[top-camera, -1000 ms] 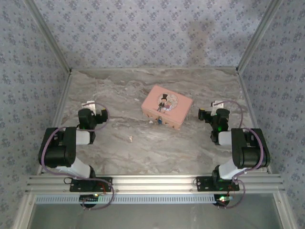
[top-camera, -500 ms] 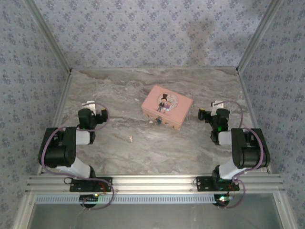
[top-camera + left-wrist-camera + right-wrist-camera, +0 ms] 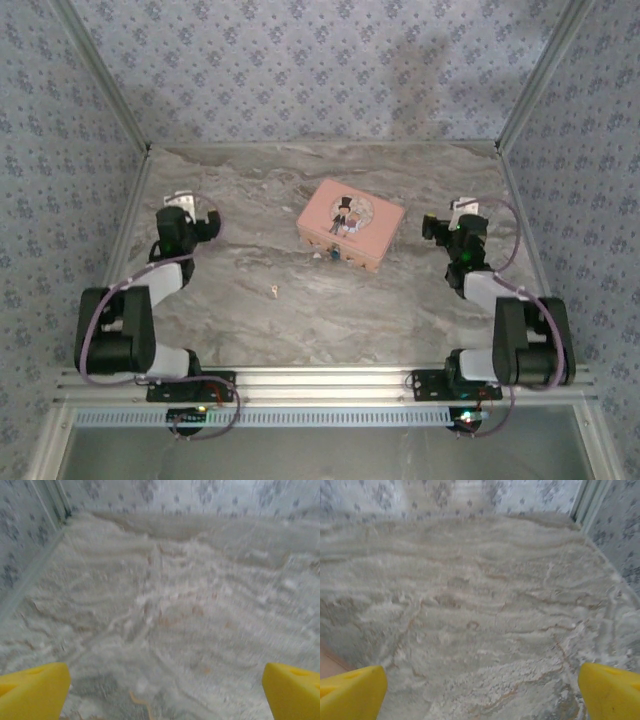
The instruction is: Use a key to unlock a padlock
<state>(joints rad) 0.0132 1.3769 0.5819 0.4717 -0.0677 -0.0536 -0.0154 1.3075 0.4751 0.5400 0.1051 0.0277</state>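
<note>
Listing items on the marble-patterned tabletop (image 3: 400,310).

Pink tin (image 3: 352,222): lid printed with a cartoon couple; sits at centre, slightly toward the far side.

Padlock (image 3: 331,256): tiny, dark blue; against the tin's near long side, near its middle. Whether it is fastened to the tin cannot be told.

Key (image 3: 274,291): tiny, pale; flat on bare tabletop to the near left of the tin, apart from the padlock.

Left hand (image 3: 178,214): over the tabletop's left part, empty, yellow fingers (image 3: 32,690) spread wide.

Right hand (image 3: 455,222): right of the tin, empty, yellow fingers (image 3: 610,690) spread wide.
</note>
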